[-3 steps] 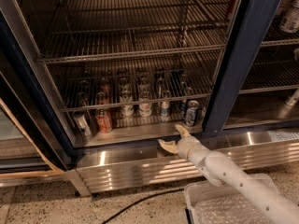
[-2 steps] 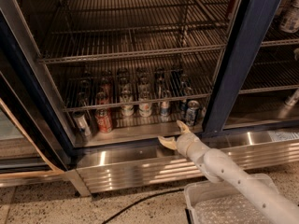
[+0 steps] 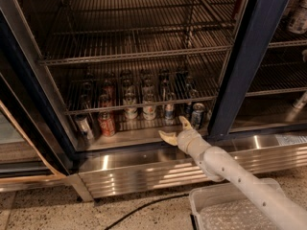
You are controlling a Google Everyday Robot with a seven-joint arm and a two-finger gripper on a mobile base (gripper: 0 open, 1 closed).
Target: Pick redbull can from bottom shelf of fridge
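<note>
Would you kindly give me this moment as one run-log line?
phase: pre-grasp | end effector: open, at front edge of bottom shelf | redbull can: upright, not grasped, close beside it

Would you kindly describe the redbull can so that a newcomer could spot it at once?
In the fridge, follow the dark navy post down to the bottom shelf. The redbull can is the slim can second from the right, left of the can beside that post, just beyond the open gripper. It is blue and silver, unlike the red can far to its left.
</note>
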